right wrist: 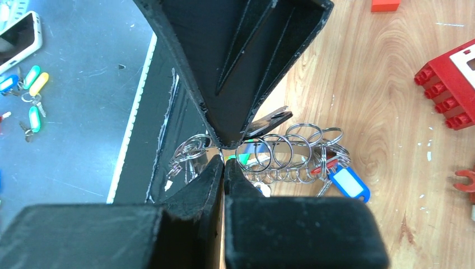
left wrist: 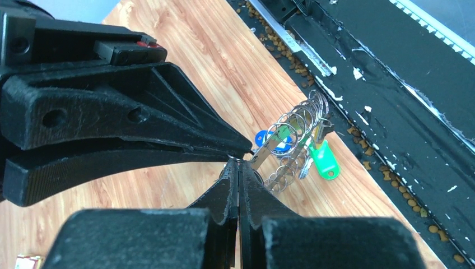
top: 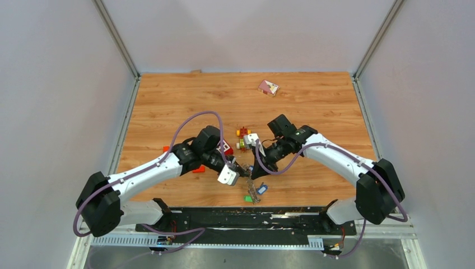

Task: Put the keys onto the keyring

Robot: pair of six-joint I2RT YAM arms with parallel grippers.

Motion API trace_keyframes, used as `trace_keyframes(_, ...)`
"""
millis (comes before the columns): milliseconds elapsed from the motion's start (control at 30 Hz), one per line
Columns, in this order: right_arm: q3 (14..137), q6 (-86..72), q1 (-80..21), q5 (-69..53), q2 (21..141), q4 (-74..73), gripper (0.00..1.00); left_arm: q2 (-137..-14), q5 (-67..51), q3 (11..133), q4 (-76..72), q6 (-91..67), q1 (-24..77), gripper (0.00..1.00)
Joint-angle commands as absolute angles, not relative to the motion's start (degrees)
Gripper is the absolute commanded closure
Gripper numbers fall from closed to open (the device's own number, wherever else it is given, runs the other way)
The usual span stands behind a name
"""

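At the tips of the left hand [left wrist: 239, 171] the two fingers are pressed flat together with no gap. A silver key blade [left wrist: 262, 157] comes out right at their ends, though whether it is truly pinched there cannot be told. Touching those tips from the opposite side is the right hand [right wrist: 224, 165]. Its fingers are likewise closed tight, and what they have hold of, if anything, cannot be made out. Just beyond the meeting point lies the keyring [left wrist: 305, 120], a bunched row of thin silver rings standing on edge, with the keys [left wrist: 302, 165] hanging in a tangle beneath it. A blue tag [left wrist: 284, 144] sits among the nearest rings, and a green tag [left wrist: 325, 159] lies on the far side of the bunch from the left hand. All of this hangs in the air above the wooden table [left wrist: 213, 73] close to its near edge. Past the bunch from the left hand runs the black base rail [left wrist: 392, 101], with brown crumbs scattered along its border. Farther out from the right hand, off to its right, a red brick block [right wrist: 448, 95] stands on the table well apart from the rings. A small red piece [right wrist: 385, 4] lies beyond it. Off the table to that hand's left, a phone [right wrist: 17, 36] and a few loose coloured key tags [right wrist: 33, 95] lie on a grey surface.
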State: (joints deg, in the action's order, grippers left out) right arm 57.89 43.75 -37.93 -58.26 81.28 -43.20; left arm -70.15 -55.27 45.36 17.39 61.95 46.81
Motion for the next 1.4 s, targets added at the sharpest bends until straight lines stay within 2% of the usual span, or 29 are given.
trace_keyframes(0, 62.24, 43.68, -36.57, -61.08, 82.76, -39.81, 1.0, -69.79, -56.82, 45.83, 24.23, 65.26, 49.32, 1.0)
trace_keyframes(1367, 67.05, 43.33, -32.77, -69.36, 91.33, -45.55, 1.0, -68.91, -54.72, 45.62, 31.65, 79.01, 53.61, 1.0)
